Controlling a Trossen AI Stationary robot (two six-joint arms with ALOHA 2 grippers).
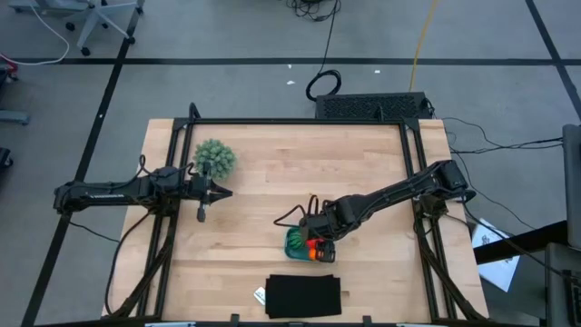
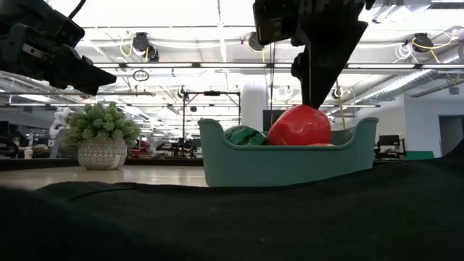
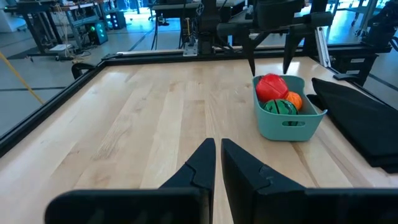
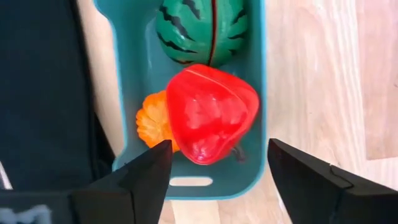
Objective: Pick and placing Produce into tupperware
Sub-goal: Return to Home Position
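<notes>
The teal tupperware (image 1: 292,242) (image 3: 289,127) stands on the table near its near edge. All three produce pieces lie inside it. The red piece (image 4: 211,112) (image 2: 299,125) rests on top of the orange one (image 4: 151,124) and beside the striped green one (image 4: 199,28). My right gripper (image 4: 217,174) (image 3: 270,59) hovers open just above the tub, a finger on either side of the red piece, pointing down. My left gripper (image 1: 222,192) (image 3: 217,155) waits shut over the table's left part, level, pointing toward the tub.
A black flat rectangle (image 1: 303,296) (image 3: 360,118) lies right beside the tub, at the table's near edge. A bushy green plant in a pale pot (image 1: 214,156) (image 2: 101,138) stands at the far left, close to my left arm. Bare wood spreads across the middle and far side.
</notes>
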